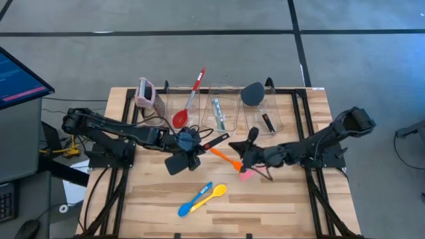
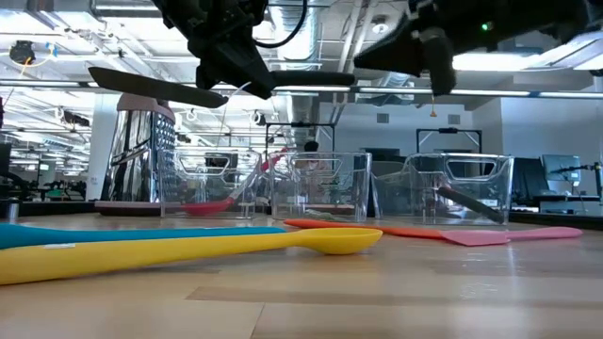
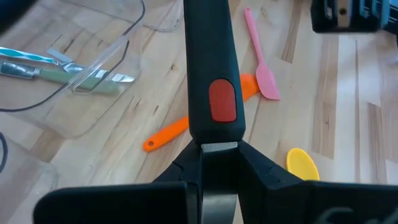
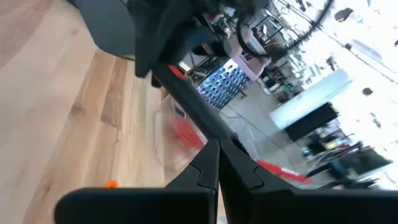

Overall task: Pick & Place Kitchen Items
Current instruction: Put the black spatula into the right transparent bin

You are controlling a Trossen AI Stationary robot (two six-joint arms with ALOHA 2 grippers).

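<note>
Both grippers meet over the table's middle with a black spatula (image 1: 199,147) between them. Its blade (image 1: 176,164) points toward the near left, and its handle with a red oval inlay (image 3: 222,101) runs toward the right arm. My left gripper (image 1: 190,146) is shut near the blade end. My right gripper (image 1: 232,144) is shut at the handle's far end. An orange spatula (image 1: 226,159) and a pink spatula (image 1: 246,174) lie flat on the table under the right gripper. Blue (image 1: 194,201) and yellow (image 1: 214,192) spoons lie near the front edge. My left gripper pinches the black spatula between its two fingers at the metal neck (image 3: 219,148), just behind the red inlay, coming at a slant from the table's left. The spatula is lifted clear and lies roughly level (image 2: 141,85). My right gripper is shut on nothing beside the handle's free end (image 4: 208,134), coming from the table's right along the handle. The handle (image 2: 311,80) spans the gap between the two grippers, clear of the table.
Three clear bins stand along the far edge. The left one (image 1: 174,106) has a red spoon (image 1: 188,101) leaning in it, the middle one holds a clear-teal tool (image 1: 218,114), and the right one holds a dark utensil (image 1: 252,93). A pink-topped grater (image 1: 145,94) stands left of them.
</note>
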